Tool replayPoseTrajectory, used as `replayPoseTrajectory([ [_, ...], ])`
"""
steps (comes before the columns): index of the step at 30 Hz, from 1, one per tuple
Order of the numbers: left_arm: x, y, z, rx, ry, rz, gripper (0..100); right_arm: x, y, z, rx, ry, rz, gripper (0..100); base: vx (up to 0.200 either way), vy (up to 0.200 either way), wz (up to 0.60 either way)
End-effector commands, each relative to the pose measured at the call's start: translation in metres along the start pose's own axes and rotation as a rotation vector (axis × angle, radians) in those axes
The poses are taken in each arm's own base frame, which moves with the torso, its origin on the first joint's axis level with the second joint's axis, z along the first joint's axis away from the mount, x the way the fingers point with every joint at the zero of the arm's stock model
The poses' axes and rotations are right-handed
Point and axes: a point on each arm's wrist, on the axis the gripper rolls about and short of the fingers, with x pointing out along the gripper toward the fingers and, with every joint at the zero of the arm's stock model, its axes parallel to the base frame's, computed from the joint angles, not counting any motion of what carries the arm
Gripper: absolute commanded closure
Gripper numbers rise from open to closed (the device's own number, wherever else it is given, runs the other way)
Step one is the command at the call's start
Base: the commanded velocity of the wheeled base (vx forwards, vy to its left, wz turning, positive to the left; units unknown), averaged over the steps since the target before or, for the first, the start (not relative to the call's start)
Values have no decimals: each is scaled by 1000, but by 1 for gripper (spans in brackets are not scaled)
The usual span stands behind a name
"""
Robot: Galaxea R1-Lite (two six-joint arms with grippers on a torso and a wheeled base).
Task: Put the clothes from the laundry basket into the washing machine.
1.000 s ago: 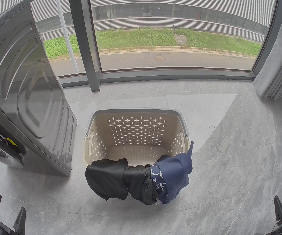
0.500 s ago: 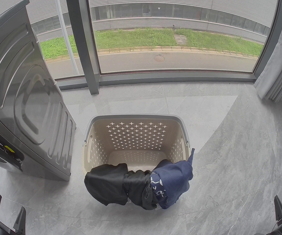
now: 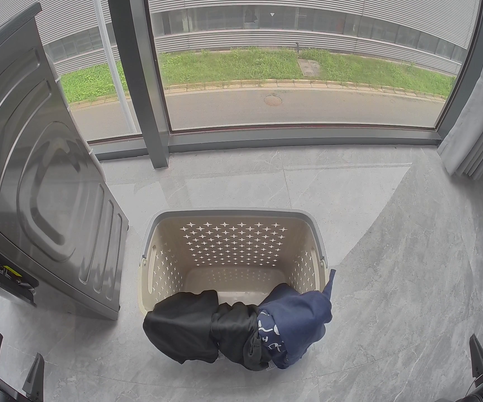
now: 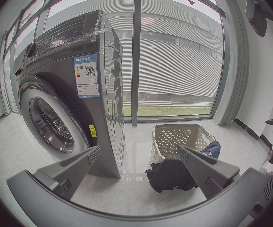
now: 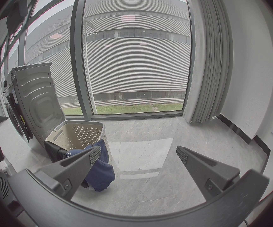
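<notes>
Clothes [image 3: 236, 330] untouched; left gripper [image 3: 18, 347] low, fingers [image 3: 34, 372] apart.

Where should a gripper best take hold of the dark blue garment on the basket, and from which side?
Probably the raised hump of the dark blue garment over the near rim of the laundry basket, from above: the cloth bunches thickest there, away from the black garment on its left.
</notes>
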Motion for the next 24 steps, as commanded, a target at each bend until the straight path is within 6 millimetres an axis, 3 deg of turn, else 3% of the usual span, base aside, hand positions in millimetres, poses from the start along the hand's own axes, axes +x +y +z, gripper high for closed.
replayPoseTrajectory([
  [1,0,0,-5,0,-1,1,0,1,0,-5,0,8,0,0,200,0,0],
  [13,0,0,-5,0,-1,1,0,1,0,-5,1,8,0,0,0,0,0],
  [16,0,0,-5,0,-1,1,0,1,0,-4,0,7,0,0,200,0,0],
  [24,0,0,-5,0,0,1,0,1,0,-5,0,8,0,0,0,0,0],
])
